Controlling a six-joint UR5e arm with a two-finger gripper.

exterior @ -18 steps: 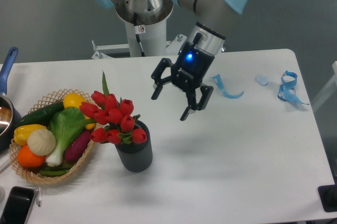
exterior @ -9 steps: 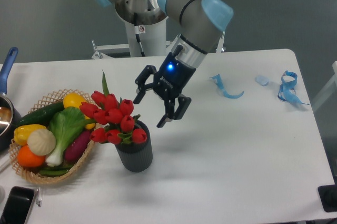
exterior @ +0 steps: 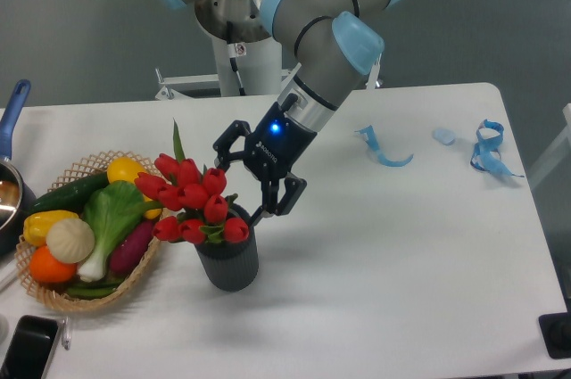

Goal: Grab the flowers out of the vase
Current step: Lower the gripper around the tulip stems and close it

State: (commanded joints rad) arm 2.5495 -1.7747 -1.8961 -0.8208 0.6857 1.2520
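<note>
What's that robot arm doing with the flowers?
It is reaching for the flowers in the vase. Its pincer is open and right beside the red buds, but holds nothing yet. The flowers sit in the vase, next to a basket of vegetables.

Vase lower centre: matt dark grey, ribbed, probably plastic. Flowers: smooth, slightly glossy red buds. Gripper: matt black. Basket at left: rough woven wicker. Table: smooth matt white.
</note>
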